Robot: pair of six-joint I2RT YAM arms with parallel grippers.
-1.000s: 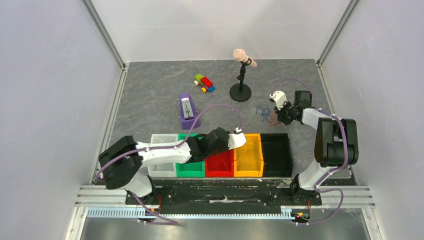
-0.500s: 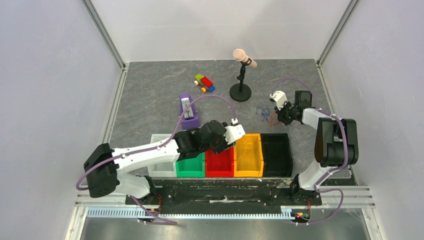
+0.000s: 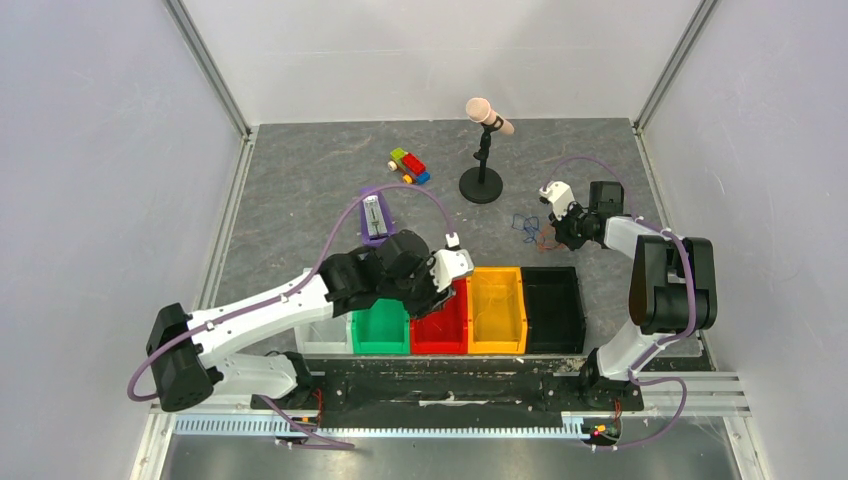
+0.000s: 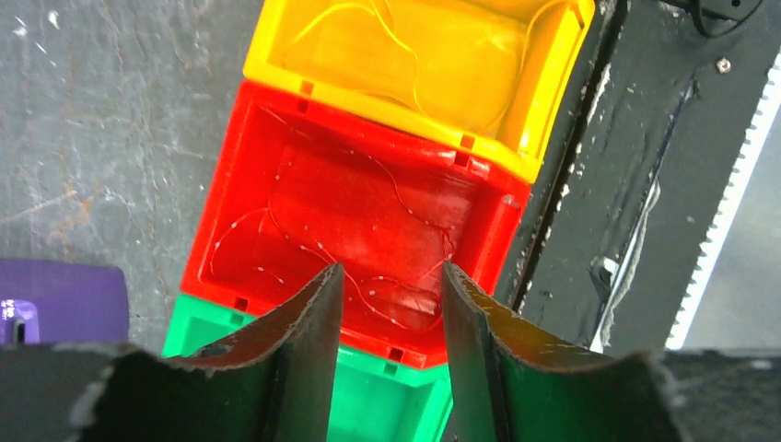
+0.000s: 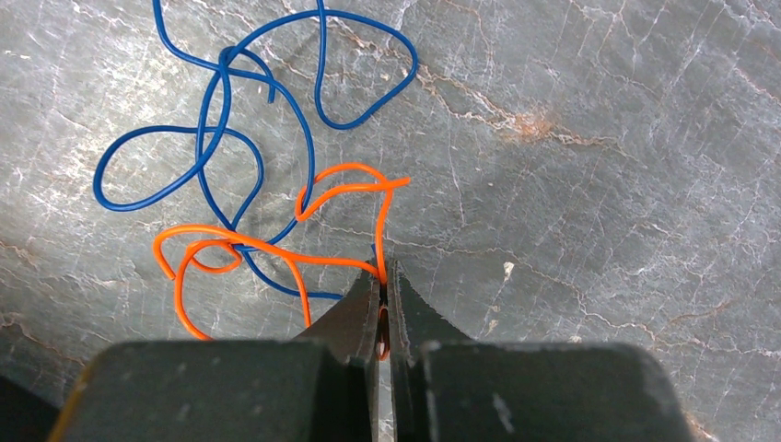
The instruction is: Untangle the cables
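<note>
While the left gripper (image 4: pixel 390 276) gapes over the red bin (image 4: pixel 224 228), the right gripper (image 5: pixel 385 279) pinches an orange cable (image 5: pixel 276 255) (blue-tangled).

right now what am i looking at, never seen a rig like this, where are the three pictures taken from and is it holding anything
These are two robot arms bolted at the near edge of a table. The top picture looks down from above and behind them. The other two come from a camera on each wrist, so each shows its own tool.

On the table stand a microphone, a toy brick car, a purple block and a row of five coloured bins.

The right tool is shut on an orange cable, which is tangled with a blue cable lying on the table.

The left tool hangs open over the red bin, holding nothing. A thin wire lies in that bin and a yellow wire in the yellow bin.
</note>
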